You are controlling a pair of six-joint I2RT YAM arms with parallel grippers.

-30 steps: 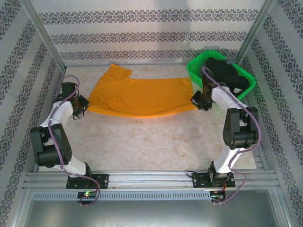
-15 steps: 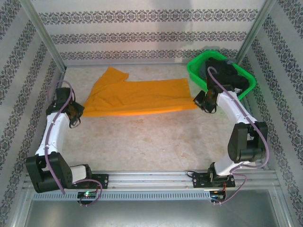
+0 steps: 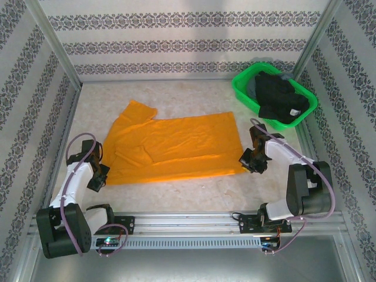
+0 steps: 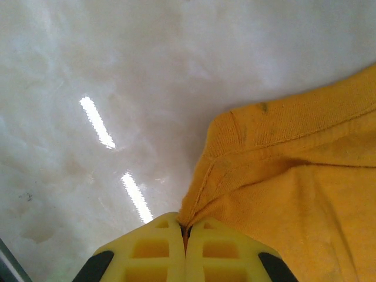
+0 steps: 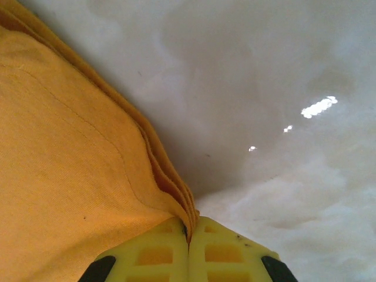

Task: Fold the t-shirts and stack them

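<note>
My left tool (image 3: 103, 176) is pinched shut on the near left corner of the orange t-shirt (image 3: 176, 147). My right tool (image 3: 247, 162) is pinched shut on its near right corner. The shirt lies spread out in the middle of the surface (image 3: 194, 191), with one sleeve at the far left. The black t-shirts (image 3: 279, 97) sit in the green basket (image 3: 245, 88) at the far right.

I think I am laying the shirt flat before I fold it. To do it well, I should move both tools at the same speed, pull the edge tight between them, and set it down low so no bumps form.

From above I see the whole shirt and some wrinkles near the left side. The wrist views show what the top one cannot: cloth really is between the yellow fingers (image 4: 158, 247), a stitched edge on the left, a few layers bunched up on the right
</note>
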